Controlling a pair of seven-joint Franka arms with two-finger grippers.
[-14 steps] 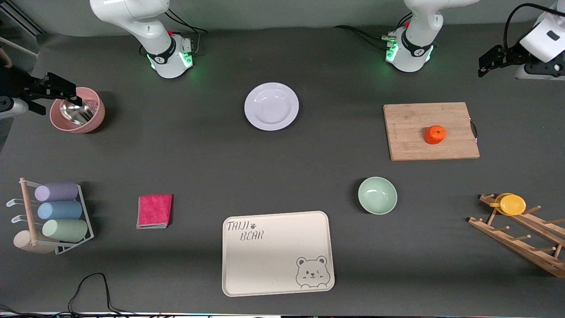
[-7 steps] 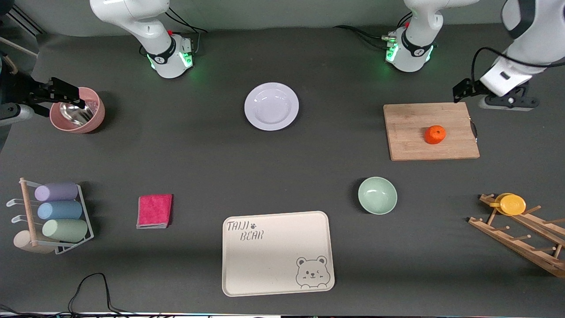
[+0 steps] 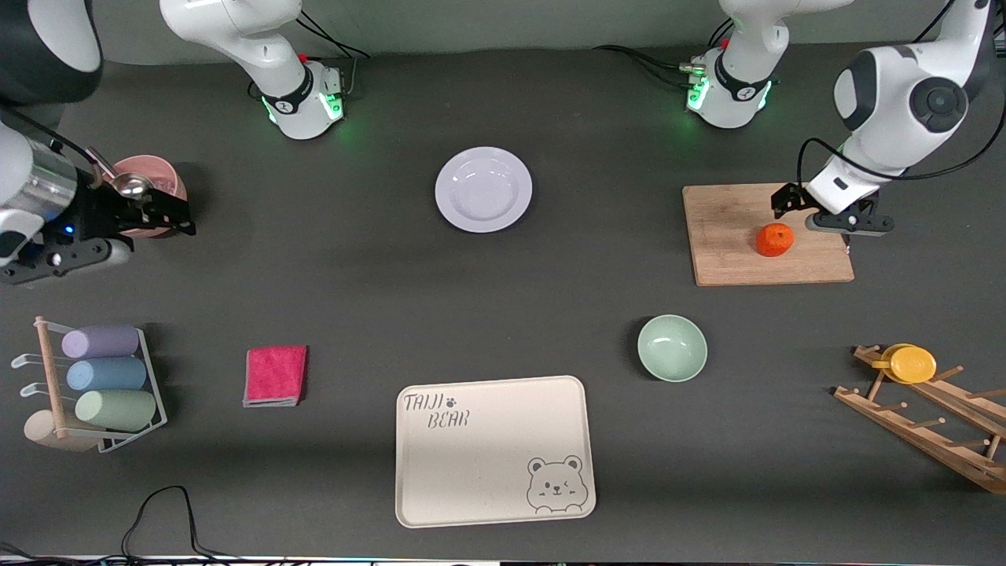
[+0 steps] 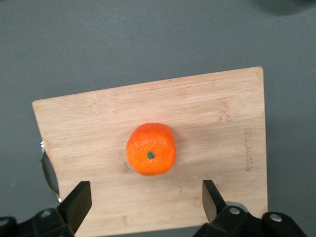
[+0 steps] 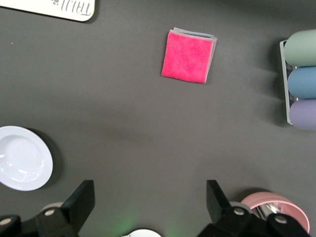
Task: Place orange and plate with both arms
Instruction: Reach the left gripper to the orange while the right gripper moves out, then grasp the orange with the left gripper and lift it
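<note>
Progress: we judge nothing placed yet | orange on cutting board, plate at its 9 o'clock | left gripper over orange, wide open, empty | right gripper over table near pink bowl, wide open, empty

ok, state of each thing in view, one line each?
small round orange: on the wooden cutting board, not gripped
round white plate: bare, flat on the table
left gripper: open, over the board beside the orange
right gripper: open, by the pink bowl
</note>
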